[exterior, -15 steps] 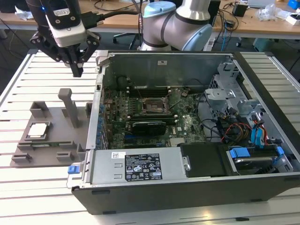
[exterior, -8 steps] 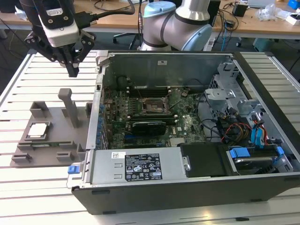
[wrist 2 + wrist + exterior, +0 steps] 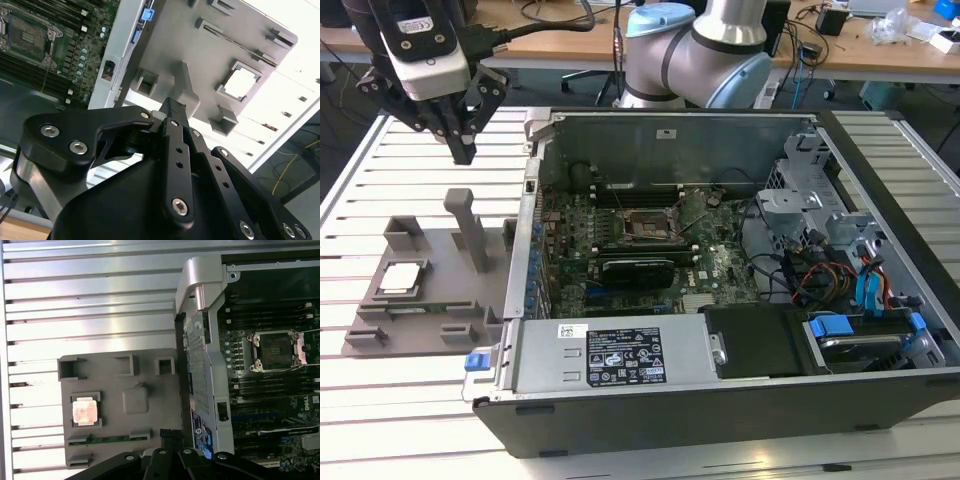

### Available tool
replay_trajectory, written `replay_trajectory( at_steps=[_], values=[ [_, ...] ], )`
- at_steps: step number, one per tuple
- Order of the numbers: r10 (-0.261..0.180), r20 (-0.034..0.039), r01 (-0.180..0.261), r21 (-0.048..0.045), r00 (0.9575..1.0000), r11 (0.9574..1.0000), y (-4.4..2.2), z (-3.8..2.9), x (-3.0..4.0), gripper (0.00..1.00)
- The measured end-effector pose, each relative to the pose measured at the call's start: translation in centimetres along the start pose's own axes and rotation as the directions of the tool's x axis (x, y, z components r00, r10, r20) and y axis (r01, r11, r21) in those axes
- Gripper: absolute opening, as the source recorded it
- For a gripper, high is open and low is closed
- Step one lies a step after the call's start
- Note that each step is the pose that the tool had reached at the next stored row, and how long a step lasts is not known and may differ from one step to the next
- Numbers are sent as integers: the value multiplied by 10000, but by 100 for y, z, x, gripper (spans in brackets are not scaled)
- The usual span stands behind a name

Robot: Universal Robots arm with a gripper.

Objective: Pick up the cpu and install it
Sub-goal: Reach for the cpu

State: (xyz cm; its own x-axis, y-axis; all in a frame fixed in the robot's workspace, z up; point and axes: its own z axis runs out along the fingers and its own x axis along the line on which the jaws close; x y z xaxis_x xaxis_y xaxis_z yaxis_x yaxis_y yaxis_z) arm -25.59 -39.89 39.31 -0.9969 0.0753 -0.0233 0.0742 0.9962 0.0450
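1. Tool (image 3: 463, 152): fingers pressed together, holding nothing; hangs above the grey plate (image 3: 445, 300), clear of it.
2. Cpu (image 3: 402, 278): lies flat in a square recess of the plate; plate rests on the slatted worktop (image 3: 380, 160), just beside the open computer case (image 3: 770, 400).
3. Socket (image 3: 648, 226): on the board inside the case; well apart from the cpu.

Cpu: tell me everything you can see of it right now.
The cpu is a small flat square chip, silvery metal top with a thin pale rim. It lies flat, top up, in a raised square holder on the grey fixture plate, beside the open case. Only the holder touches it; the gripper hangs above the plate, shut and empty, apart from it.
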Motion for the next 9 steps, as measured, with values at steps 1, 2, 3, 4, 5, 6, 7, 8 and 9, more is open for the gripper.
replay_trajectory(
  at_steps=[1,2,3,4,5,6,7,8,9],
  values=[
    [0,0,0,0,10000,10000,-1,-1,20,11],
    [0,0,0,-1,10000,10000,-2,-1,32,11],
    [0,0,0,0,10000,10000,-3,-1,42,11],
    [0,0,0,0,10000,10000,-5,-1,62,11],
    [-1,0,1,-1,10000,10000,-5,-1,73,11],
    [0,0,0,0,10000,10000,-7,-2,89,11],
    [0,0,0,-1,10000,10000,-8,-2,101,11],
    [-1,0,1,0,10000,10000,-8,-2,110,11],
    [-1,-1,1,0,10000,10000,-10,-3,137,11]
  ],
)
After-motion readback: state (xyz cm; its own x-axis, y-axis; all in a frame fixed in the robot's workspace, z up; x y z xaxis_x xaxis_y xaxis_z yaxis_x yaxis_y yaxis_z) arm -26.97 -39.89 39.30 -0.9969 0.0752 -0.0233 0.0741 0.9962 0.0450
